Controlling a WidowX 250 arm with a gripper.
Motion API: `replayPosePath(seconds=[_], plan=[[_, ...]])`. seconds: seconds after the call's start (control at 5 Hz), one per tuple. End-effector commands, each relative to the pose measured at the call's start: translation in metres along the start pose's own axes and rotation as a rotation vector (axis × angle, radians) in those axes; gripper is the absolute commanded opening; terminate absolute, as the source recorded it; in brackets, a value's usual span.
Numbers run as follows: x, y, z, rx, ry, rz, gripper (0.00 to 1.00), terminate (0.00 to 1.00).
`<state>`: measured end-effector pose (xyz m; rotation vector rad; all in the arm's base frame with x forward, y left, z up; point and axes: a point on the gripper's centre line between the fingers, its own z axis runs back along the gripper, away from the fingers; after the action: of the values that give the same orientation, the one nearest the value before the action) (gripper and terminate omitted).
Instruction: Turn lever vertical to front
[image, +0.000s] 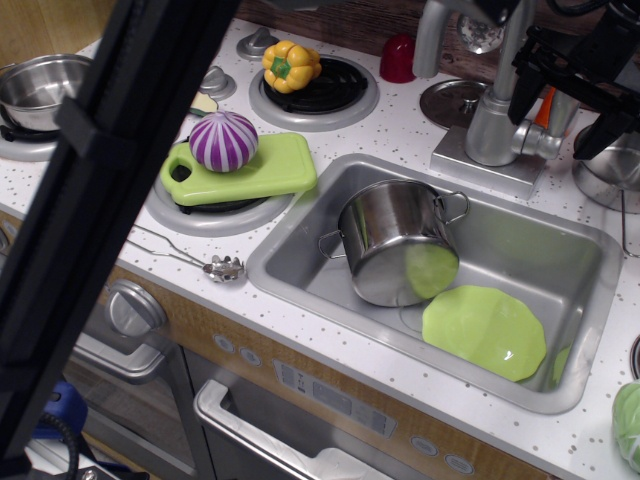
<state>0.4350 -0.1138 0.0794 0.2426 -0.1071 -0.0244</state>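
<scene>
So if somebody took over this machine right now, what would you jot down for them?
Gripper: black, at the faucet base, right by the lever; it is open.
Lever: sticks out sideways from the base towards the right.
Done: the approach, apparently.
Left: probably confirm the grip, then turn the lever to the front.
Below: sink holding a steel pot and green plate.

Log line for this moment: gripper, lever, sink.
gripper: at lever, jaws open | faucet base: upright | sink: pot, green plate
</scene>
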Motion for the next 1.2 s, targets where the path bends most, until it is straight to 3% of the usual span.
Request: replayPosePath(seconds=[0.0,0.2,0.4,0.6,1.0], plan=[[0.000,0.000,0.000,0.000,0.000,0.000,1.00,0.00],[0.008,-0.004,0.014,0.060,-0.070,0.038,1.00,0.00],[0.016,-0.008,0.028,0.080,-0.137,0.094,1.00,0.00],[0.026,-0.006,0.037,0.067,-0.209,0.112,1.00,0.00],[0.045,0.007,0.030,0.065,-0.269,0.086,1.00,0.00]])
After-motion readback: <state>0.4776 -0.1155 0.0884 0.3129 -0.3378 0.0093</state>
